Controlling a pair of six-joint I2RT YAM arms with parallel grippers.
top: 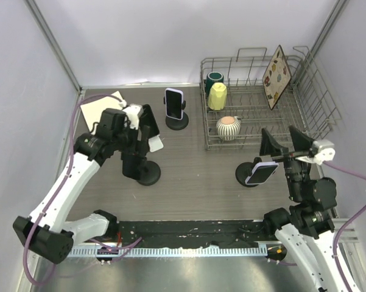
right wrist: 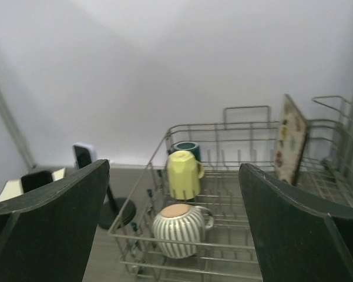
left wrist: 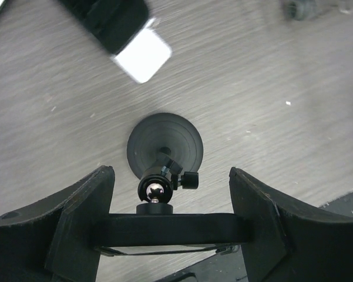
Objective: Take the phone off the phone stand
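Nearest, the left end effector [left wrist: 171, 176] straddles the phone [left wrist: 164, 251], seen edge-on in the cradle [left wrist: 176, 230] of a black stand [left wrist: 164, 147]; its jaws stand wide at either side edge (whether the pads press on it, I cannot tell); the phone is likely stiff, smooth and glass-faced, so the side edges are the place to hold, and the light stand may lift with it; bare table [top: 201, 182] lies toward the right arm; the right end effector [right wrist: 173, 166] gapes fully, empty; farther back, a second phone [top: 174, 103] and the dish rack [top: 256, 115].
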